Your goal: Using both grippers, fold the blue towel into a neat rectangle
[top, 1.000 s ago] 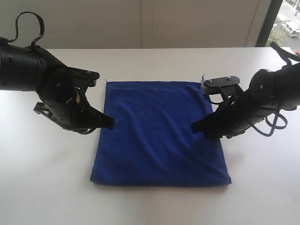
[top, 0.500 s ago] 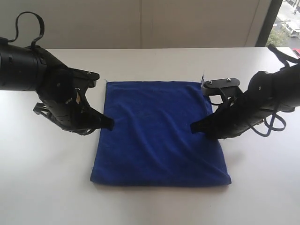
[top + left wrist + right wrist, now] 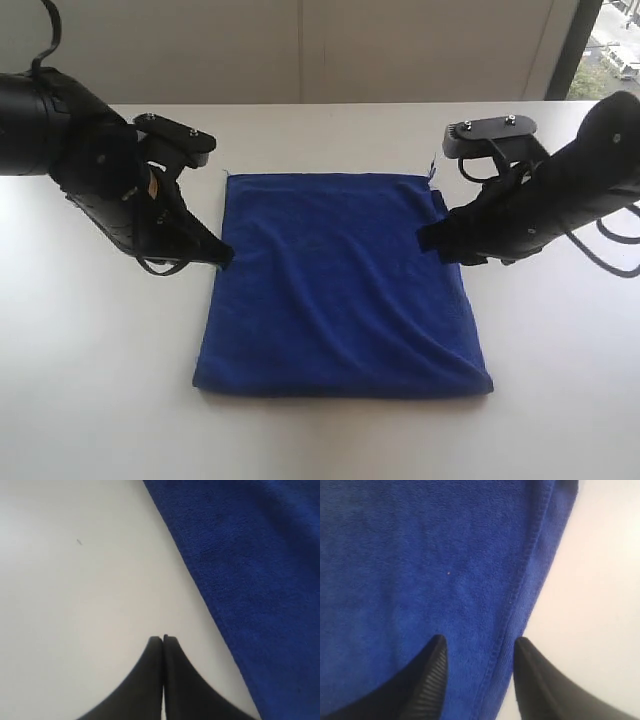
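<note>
The soft navy-blue microfibre towel (image 3: 340,285) lies flat on the white table (image 3: 100,400), already folded over once, so part of the job looks to be done. The black left gripper (image 3: 163,640) is pinched together on nothing, over bare table just beside the towel's edge. The black right gripper (image 3: 479,645) has its jaws apart, straddling the stitched hem. Only the wrist views reveal that; the exterior view gives the towel's full outline, an arm on either side.
</note>
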You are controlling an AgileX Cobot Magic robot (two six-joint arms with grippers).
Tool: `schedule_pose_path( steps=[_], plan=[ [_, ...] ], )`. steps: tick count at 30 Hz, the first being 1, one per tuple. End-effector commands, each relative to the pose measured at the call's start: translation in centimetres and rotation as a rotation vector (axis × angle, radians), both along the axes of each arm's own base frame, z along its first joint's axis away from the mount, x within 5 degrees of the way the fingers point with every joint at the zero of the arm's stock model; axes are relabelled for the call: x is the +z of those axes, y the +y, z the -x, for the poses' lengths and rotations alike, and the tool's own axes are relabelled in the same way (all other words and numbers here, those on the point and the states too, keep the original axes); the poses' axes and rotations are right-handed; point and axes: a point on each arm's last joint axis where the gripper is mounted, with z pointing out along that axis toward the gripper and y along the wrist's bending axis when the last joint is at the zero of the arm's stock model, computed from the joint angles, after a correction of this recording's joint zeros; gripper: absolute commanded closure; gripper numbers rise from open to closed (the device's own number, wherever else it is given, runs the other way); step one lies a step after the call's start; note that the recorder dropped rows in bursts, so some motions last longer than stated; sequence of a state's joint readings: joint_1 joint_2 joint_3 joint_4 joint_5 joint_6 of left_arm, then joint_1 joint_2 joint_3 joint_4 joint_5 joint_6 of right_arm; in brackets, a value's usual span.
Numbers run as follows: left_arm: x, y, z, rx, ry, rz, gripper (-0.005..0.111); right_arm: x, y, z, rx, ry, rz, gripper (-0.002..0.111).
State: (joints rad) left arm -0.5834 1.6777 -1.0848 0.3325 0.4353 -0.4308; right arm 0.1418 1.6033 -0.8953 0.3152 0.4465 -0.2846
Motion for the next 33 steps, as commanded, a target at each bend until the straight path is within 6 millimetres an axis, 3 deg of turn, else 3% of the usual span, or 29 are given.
schedule_pose_path(
  steps=[1,5,11,15,19,21,23,24,26,27,30,33],
  plan=[
    [1.2,0.1,1.6,-0.092,-0.002,-0.051,0.107,2.0,0.0,1.4,0.051,0.007,0.003,0.083],
    [1.4,-0.8,3.8,-0.201,-0.026,-0.062,0.107,3.0,0.0,2.7,0.099,0.056,0.003,0.108],
    [0.4,-1.5,7.1,-0.391,-0.08,-0.152,0.107,4.7,0.3,4.8,0.276,0.072,0.057,0.108],
    [-0.4,-1.6,8.2,-0.491,-0.102,-0.222,0.107,5.9,1.9,6.2,0.454,0.015,0.136,0.108],
    [-0.4,-1.5,8.2,-0.517,-0.1,-0.236,0.107,4.2,3.9,7.6,0.706,-0.038,0.243,0.108],
    [-0.6,-1.6,8.2,-0.573,-0.104,-0.263,0.107,2.9,4.1,8.2,0.728,-0.042,0.268,0.102],
    [-0.8,-1.7,8.2,-0.649,-0.098,-0.296,0.107,2.0,3.8,8.6,0.732,-0.031,0.284,0.079],
    [-0.9,-1.7,8.3,-0.688,-0.09,-0.306,0.104,1.5,3.6,8.7,0.756,-0.04,0.306,0.061],
    [-1.1,-1.9,8.4,-0.718,-0.084,-0.306,0.095,0.9,3.5,9.0,0.804,-0.063,0.336,0.045],
    [-1.2,-1.9,8.4,-0.725,-0.08,-0.305,0.09,0.5,3.4,9.1,0.827,-0.076,0.352,0.042],
    [-2.6,-1.8,8.8,-0.787,-0.082,-0.31,0.054,-1.1,3.1,9.4,0.9,-0.12,0.409,0.041],
    [-3.4,-1.8,9.0,-0.818,-0.099,-0.293,0.041,-2.3,3.1,9.4,0.897,-0.116,0.418,0.041]
  ],
)
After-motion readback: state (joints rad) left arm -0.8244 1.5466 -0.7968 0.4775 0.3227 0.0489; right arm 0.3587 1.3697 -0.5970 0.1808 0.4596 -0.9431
